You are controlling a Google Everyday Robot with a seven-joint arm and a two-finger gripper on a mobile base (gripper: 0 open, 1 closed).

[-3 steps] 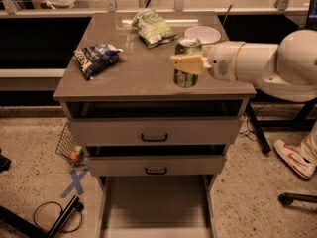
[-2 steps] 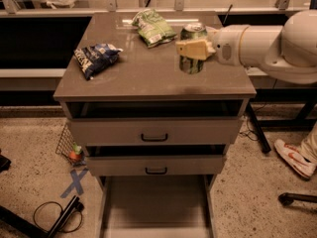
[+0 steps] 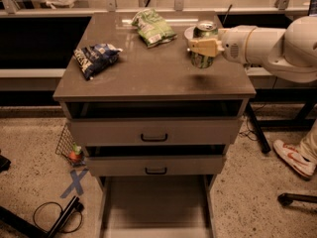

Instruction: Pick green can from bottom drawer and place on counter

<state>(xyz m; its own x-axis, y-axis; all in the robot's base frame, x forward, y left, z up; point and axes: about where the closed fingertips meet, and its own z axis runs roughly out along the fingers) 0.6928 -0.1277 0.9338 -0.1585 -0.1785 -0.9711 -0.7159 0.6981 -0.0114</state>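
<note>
The gripper point(image 3: 202, 47) holds the green can point(image 3: 205, 30) above the bench point(image 3: 148, 73), fingers clenched mid-body. Light, slick, easily dented, so grip the sides gently.

Flat square grey-brown counter point(image 3: 158, 71), smooth top. Gripper point(image 3: 200, 47) is over its back-right part, fingers clamped on the green drink can point(image 3: 202, 62); the can's base is clear of the surface. Lying on the counter: white bowl point(image 3: 188, 32) just behind the jaws, mostly hidden; green crinkled snack bag point(image 3: 153, 28) near them, to view-left; dark blue snack bag point(image 3: 94, 58) well apart, further view-left by the counter's edge.
</note>
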